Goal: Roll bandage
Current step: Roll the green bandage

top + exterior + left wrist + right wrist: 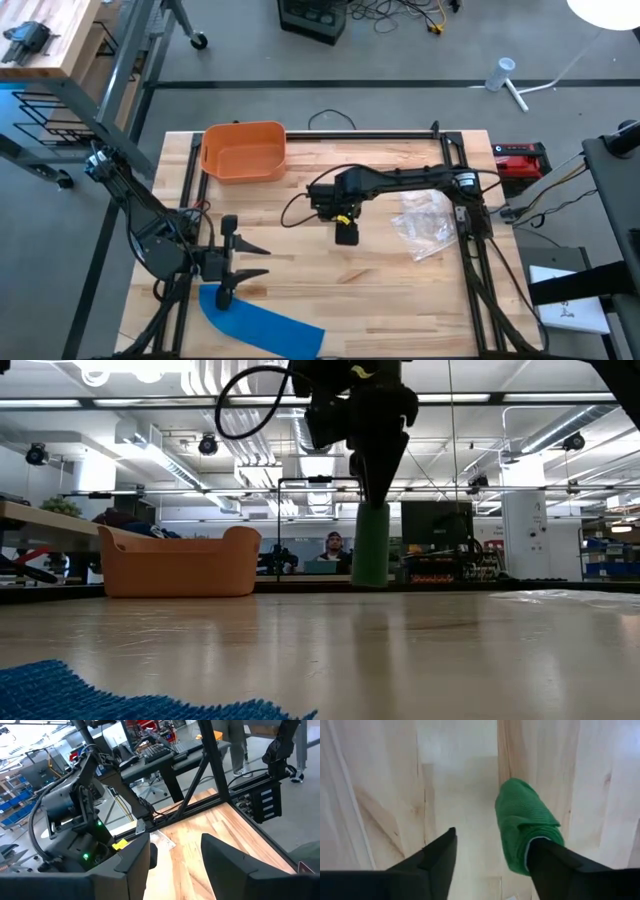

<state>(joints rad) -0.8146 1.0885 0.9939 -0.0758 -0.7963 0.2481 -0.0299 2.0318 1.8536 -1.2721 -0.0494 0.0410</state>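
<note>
Two bandages show: your right gripper (490, 857), jaws spread, has one finger against the rolled green cloth bandage (525, 822) mid-table. Flat blue woven bandage (255, 322) lies at the near edge beside your half-open, empty left gripper (250, 261); rolling it likely comes next.

A dark gripper (372, 495) comes down from above, just right of the orange basket (180, 563). Below its fingers a green bandage roll (370, 546) stands upright, its lower end close to the wooden table (420, 640). A blue knitted cloth (110, 695) lies on the table, well in front of the basket.
</note>
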